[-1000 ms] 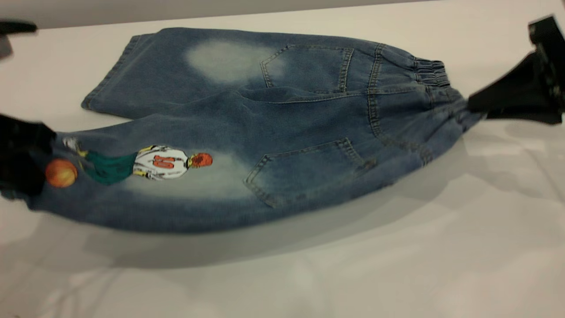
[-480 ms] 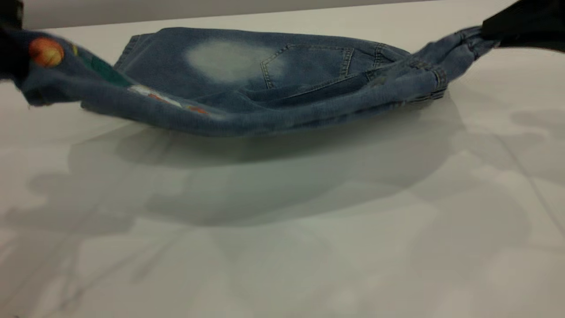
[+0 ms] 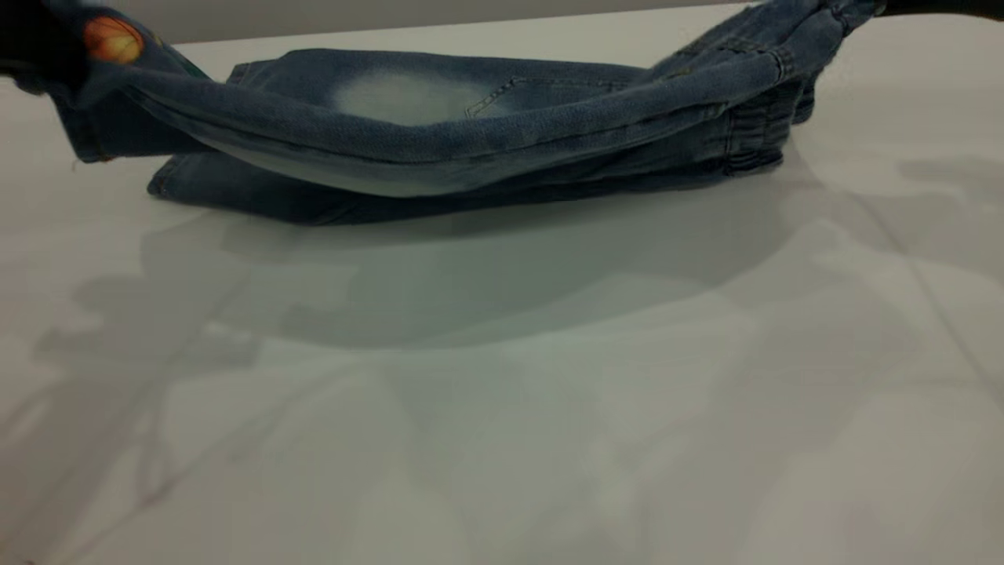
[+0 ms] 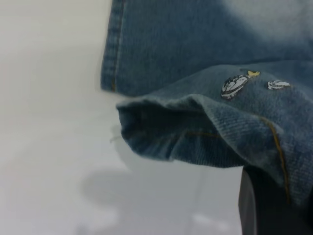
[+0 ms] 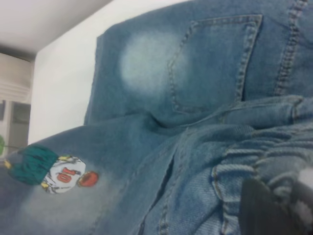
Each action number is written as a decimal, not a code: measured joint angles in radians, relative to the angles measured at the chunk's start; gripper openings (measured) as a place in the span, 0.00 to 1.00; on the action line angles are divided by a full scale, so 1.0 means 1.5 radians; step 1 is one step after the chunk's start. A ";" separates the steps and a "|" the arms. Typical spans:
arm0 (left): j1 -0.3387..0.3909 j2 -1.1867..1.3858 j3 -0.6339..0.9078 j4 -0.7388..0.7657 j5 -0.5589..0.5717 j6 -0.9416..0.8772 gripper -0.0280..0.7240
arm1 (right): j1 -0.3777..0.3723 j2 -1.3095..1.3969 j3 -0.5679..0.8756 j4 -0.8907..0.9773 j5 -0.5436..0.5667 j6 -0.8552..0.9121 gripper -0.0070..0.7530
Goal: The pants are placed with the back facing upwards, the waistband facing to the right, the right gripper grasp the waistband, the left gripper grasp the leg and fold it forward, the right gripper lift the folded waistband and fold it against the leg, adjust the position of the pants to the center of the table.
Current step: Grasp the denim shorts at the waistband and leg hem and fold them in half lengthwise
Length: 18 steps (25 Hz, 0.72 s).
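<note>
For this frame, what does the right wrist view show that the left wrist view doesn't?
Only the right wrist view shows the back pocket, the elastic waistband bunched at the right gripper, and the printed player figure. Only the left wrist view shows the open leg hem hanging above the white table, with the left gripper clamping the leg from below. Both show the denim pants with the lifted leg over the flat one, and a faded patch.
</note>
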 joint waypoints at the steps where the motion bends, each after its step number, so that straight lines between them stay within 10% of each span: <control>1: 0.000 0.017 -0.008 0.000 -0.009 0.000 0.16 | 0.000 0.008 -0.005 0.000 0.000 0.002 0.04; 18: 0.000 0.254 -0.248 0.000 -0.015 0.035 0.16 | 0.000 0.106 -0.119 -0.006 -0.031 0.003 0.04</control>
